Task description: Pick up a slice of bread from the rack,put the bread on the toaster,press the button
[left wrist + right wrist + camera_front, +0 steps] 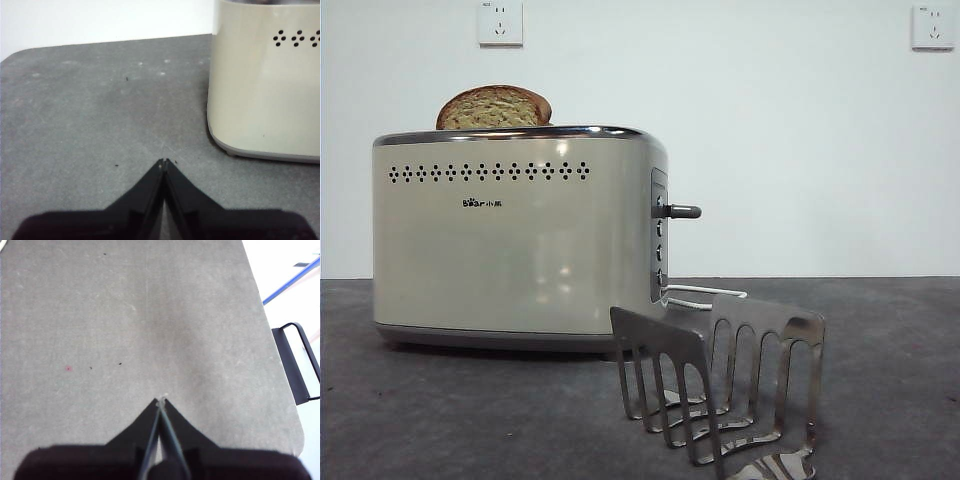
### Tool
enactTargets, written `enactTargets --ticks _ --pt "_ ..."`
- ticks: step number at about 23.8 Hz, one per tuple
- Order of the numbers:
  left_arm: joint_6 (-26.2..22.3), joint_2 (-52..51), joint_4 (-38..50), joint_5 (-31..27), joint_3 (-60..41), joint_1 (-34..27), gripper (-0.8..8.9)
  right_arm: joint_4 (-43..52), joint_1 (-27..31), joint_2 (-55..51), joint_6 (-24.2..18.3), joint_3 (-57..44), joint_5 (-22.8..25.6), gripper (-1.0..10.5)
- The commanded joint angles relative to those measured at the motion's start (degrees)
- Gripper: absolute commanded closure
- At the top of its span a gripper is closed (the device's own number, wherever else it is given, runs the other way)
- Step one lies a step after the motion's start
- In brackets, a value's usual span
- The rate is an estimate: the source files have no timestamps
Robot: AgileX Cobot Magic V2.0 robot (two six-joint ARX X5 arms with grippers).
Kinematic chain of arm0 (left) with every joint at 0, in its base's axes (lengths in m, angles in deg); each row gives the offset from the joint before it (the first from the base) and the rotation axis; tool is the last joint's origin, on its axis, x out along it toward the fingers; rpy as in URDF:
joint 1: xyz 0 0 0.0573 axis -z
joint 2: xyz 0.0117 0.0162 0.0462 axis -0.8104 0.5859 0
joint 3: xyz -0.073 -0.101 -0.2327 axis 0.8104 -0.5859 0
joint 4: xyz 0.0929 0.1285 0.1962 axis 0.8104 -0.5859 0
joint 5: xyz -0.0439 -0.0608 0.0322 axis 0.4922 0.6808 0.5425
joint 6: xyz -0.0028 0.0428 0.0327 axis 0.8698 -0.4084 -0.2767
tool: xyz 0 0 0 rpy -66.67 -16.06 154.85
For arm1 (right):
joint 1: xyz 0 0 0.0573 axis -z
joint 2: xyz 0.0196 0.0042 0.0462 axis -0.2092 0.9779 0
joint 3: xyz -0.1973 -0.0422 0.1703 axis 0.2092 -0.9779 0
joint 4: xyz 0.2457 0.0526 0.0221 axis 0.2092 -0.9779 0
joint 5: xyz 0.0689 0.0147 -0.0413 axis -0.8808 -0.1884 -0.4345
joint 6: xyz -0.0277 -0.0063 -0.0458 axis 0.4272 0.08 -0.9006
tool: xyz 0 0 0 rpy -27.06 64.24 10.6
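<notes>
Left gripper (164, 161): two matte black jaws, each a flat wedge tapering to a sharp point, rising from a broad black base. Right gripper (161, 399): same black wedge pair; pale, glossy strip along the inner edges, whitish fleck at tip.

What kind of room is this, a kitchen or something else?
Probably a test bench set up like a kitchen, not a real one: a toaster with bread and a rack stand on a bare grey table before a plain white wall with sockets.
</notes>
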Motion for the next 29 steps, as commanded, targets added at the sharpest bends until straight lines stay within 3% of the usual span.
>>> enactTargets --ticks 1,4,6,10,11,13,15,18,24,29 --pt "-0.1 0.7 0.5 0.2 -0.7 -0.1 8.17 -0.9 0.1 0.4 -0.1 -0.1 -0.3 9.5" --pt "-0.1 1.4 0.5 0.2 -0.7 -0.1 8.17 5.9 1.9 -3.6 -0.4 -4.3 0.5 9.5" --pt "-0.1 1.7 0.5 0.2 -0.7 -0.1 8.17 16.3 2.4 -11.0 -2.8 -14.2 2.9 9.5" --pt "-0.1 2.5 0.5 0.2 -0.7 -0.1 8.17 39.5 5.8 -28.4 -2.8 -40.1 10.8 9.5" --pt "-0.1 2.7 0.5 0.2 -0.7 -0.1 8.17 46.0 6.8 -32.1 -2.8 -46.0 9.2 9.5" --pt "-0.1 3.0 0.5 0.2 -0.7 -0.1 8.17 57.6 9.7 -40.9 -2.8 -58.3 -2.9 9.5" --pt "-0.1 3.2 0.5 0.2 -0.7 -0.1 8.17 63.2 11.8 -45.8 -3.1 -65.0 -10.6 9.5" --pt "-0.1 3.7 0.5 0.2 -0.7 -0.1 8.17 69.4 13.8 -52.3 -5.7 -73.3 -17.2 9.5" --pt "-0.1 4.7 0.5 0.2 -0.7 -0.1 8.17 70.5 14.2 -60.7 -17.4 -81.9 -21.3 9.5" --pt "-0.1 5.2 0.5 0.2 -0.7 -0.1 8.17 69.5 14.2 -63.8 -18.9 -85.7 -24.5 9.5"
